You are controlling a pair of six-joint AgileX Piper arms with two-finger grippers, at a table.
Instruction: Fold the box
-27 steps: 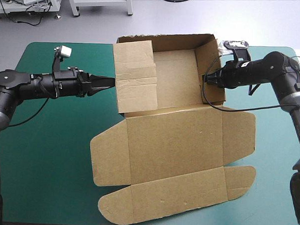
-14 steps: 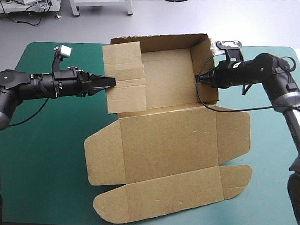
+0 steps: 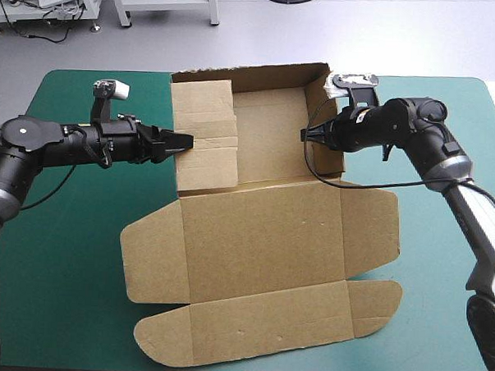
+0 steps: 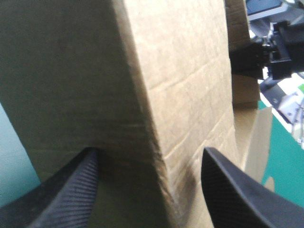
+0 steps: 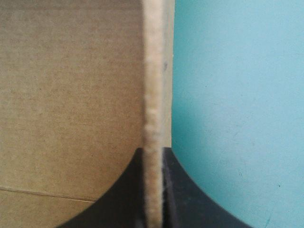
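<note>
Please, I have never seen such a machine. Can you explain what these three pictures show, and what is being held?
This is a robot with two arms working at a table with a teal-green cover. One picture looks down from a camera above and behind the robot. The other two come from a camera on each wrist, looking forward. On the table lies a brown box, cut from one sheet of board. Its far part has walls raised and its near flaps lie flat. The right hand is shut on the right wall. The left hand is open around the left wall.
</note>
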